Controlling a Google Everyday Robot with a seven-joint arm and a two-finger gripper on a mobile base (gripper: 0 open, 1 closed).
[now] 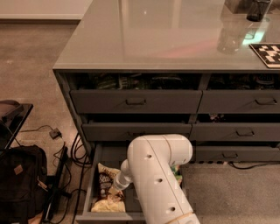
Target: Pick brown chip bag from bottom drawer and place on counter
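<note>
The bottom drawer (94, 175) is pulled open at the lower left of the cabinet. The brown chip bag (105, 181) lies inside it, cream and dark brown with white script, tilted toward the drawer's left side. Its yellowish lower part lies nearer the drawer's front. My white arm (159, 175) reaches down into the drawer from the right. The gripper (117, 184) is at the chip bag's right edge, its fingers hidden behind the wrist. The counter (166, 35) is the glossy grey-green top above.
Two rows of closed drawers (135, 101) sit above the open one. A dark cup (258, 9) stands at the counter's back right, and a checkered marker board lies at the right near the front edge. A black backpack (19, 186) and cables (65, 175) lie on the floor at left.
</note>
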